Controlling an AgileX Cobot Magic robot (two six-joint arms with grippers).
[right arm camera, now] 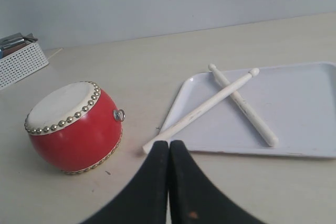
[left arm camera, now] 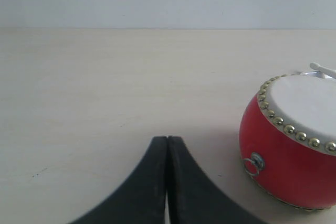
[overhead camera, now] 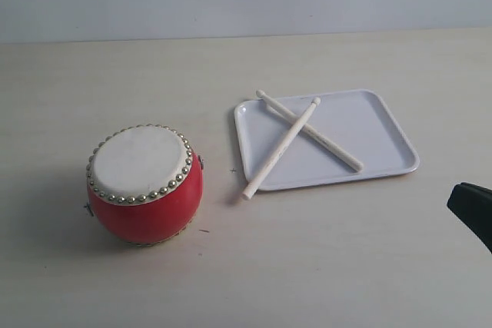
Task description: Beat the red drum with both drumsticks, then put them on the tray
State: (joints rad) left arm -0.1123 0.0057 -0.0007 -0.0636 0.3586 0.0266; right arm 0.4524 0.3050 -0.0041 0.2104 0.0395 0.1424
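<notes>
Status of the workspace: we see the red drum [overhead camera: 144, 186] standing on the pale table [overhead camera: 323, 266] in the lower left of the exterior view, its off-white skin facing up and appearing slightly tilted. A ring of gold studs borders the skin, and a small metal ring hangs on the red side.

We find the white tray [overhead camera: 377, 124] right of centre, well apart from the drum. The drumsticks [overhead camera: 300, 122] lie crossed on it, one over the other near their tip ends. We note that one stick runs from the tray's upper left rim down toward its lower right and lies within the tray. The other runs from its rounded tip near the upper rim down to the left. Its butt end passes over the tray's lower left rim and reaches the table between tray and drum.

We see the left gripper [left arm camera: 167, 140] well above the bare table beside the drum. Its two black fingers are pressed together with nothing between them.

We see the right gripper [right arm camera: 169, 143] near the tray's front rim, its fingers likewise pressed together and empty. In the exterior view it shows only as a dark shape at the lower right edge.

A white perforated basket [right arm camera: 18, 61] stands beyond the drum in the right wrist view.
</notes>
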